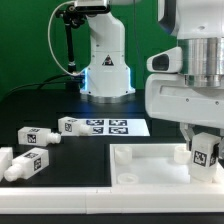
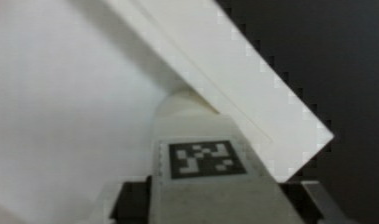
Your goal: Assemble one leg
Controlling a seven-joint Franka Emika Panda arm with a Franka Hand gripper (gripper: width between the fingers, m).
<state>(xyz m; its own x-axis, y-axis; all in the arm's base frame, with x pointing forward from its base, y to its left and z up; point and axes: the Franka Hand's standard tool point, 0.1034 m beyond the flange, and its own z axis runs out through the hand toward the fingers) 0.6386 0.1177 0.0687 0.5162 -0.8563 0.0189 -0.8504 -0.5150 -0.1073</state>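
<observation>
My gripper (image 1: 203, 150) is shut on a leg (image 1: 204, 156), a chunky white post with a black-and-white tag, held upright over the right part of the large flat white panel (image 1: 150, 165). In the wrist view the held leg (image 2: 204, 150) fills the space between my fingers, with the panel's raised rim (image 2: 221, 70) running diagonally beyond it. Four more legs lie on the black table on the exterior view's left.
The marker board (image 1: 115, 127) lies flat on the table behind the panel. The white robot base (image 1: 105, 60) stands at the back. The table surface is black.
</observation>
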